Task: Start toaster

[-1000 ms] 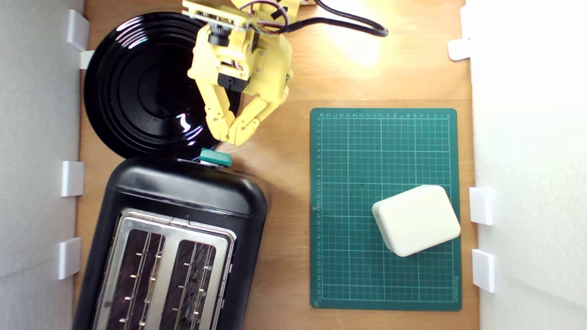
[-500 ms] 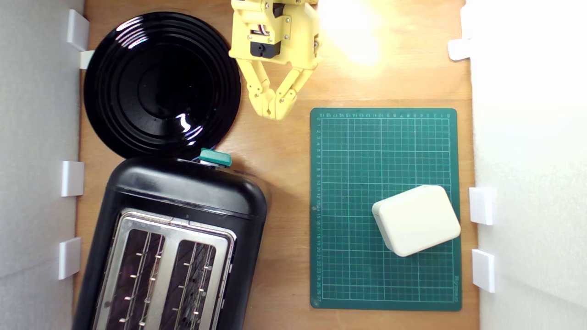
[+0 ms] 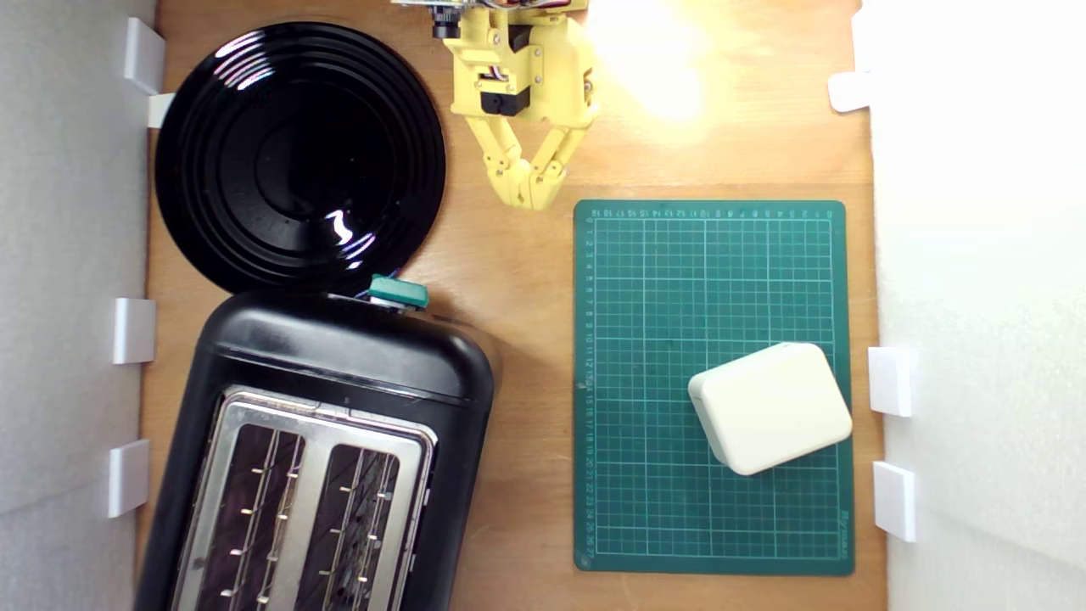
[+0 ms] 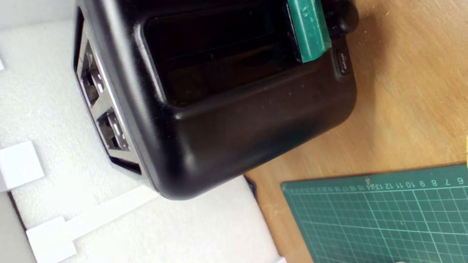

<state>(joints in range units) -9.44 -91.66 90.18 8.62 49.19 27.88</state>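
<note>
gripper [image 3: 534,202] closed over bare wood, well apart from toaster [image 3: 339,373].

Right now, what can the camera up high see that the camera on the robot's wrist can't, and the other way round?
Only the exterior view shows the round black plate, the cream box on the mat, the yellow pincer with its tips together over bare wood, and the toaster's slots from above.

Only the wrist view shows the toaster's dark front panel and a small button beside the lever.

Both show the black toaster, its teal lever knob, the green cutting mat and the wooden table.
</note>
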